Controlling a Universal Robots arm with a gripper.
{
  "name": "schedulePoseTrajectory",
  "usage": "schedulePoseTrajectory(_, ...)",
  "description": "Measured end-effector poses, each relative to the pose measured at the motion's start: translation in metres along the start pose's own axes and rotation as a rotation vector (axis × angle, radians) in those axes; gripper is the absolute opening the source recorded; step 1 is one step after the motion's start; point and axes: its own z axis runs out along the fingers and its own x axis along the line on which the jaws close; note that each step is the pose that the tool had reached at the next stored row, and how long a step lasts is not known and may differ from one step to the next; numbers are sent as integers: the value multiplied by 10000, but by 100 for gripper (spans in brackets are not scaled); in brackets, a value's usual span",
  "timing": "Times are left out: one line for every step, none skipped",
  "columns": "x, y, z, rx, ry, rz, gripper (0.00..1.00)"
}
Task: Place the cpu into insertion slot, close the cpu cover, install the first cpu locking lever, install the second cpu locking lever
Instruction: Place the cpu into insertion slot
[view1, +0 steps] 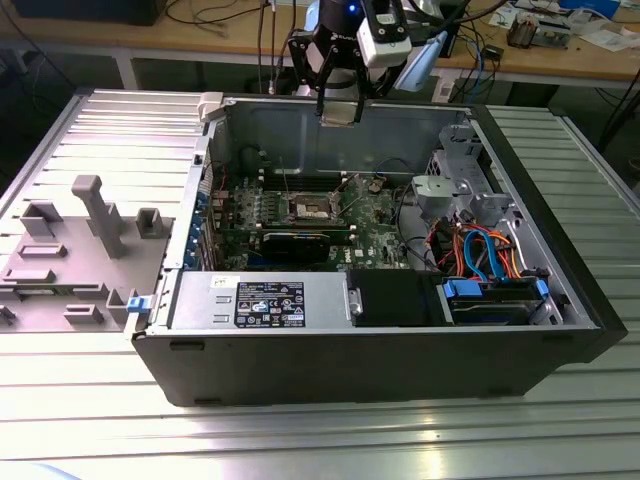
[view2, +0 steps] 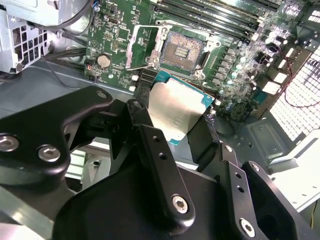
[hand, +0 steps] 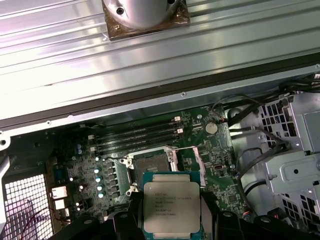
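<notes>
My gripper hangs above the open computer case, over its back wall, shut on the cpu, a flat square chip with a dull silver top and green edge. Black fingers clamp two opposite sides of the cpu in both wrist views. Below it on the green motherboard lies the insertion slot, dark in the centre and uncovered. The cpu cover stands swung up beside the insertion slot. In the exterior view the insertion slot is well below the gripper.
The case lies on its side on a ribbed metal table. Long memory slots and a coin battery flank the socket. Drive bays with orange and blue cables fill the exterior view's right. A grey fixture stands on its left.
</notes>
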Motion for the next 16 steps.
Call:
schedulePoseTrajectory(0, 0, 0, -1, -3, 35, 55)
schedulePoseTrajectory(0, 0, 0, -1, -10, 109, 55)
schedulePoseTrajectory(0, 0, 0, -3, -17, 183, 55)
schedulePoseTrajectory(0, 0, 0, -4, -20, 219, 55)
schedulePoseTrajectory(0, 0, 0, -4, -23, 260, 55)
schedulePoseTrajectory(0, 0, 0, -6, -29, 320, 55)
schedulePoseTrajectory(0, 0, 0, -7, -34, 372, 55)
schedulePoseTrajectory(0, 0, 0, -8, -42, 465, 55)
schedulePoseTrajectory(0, 0, 0, -9, -47, 518, 55)
schedulePoseTrajectory(0, 0, 0, -11, -49, 553, 55)
schedulePoseTrajectory(0, 0, 0, -11, -52, 576, 55)
schedulePoseTrajectory(0, 0, 0, -11, -52, 580, 55)
schedulePoseTrajectory(0, 0, 0, -11, -53, 586, 55)
schedulePoseTrajectory(0, 0, 0, -11, -53, 589, 55)
schedulePoseTrajectory(0, 0, 0, -11, -53, 589, 55)
schedulePoseTrajectory(0, 0, 0, -11, -53, 590, 55)
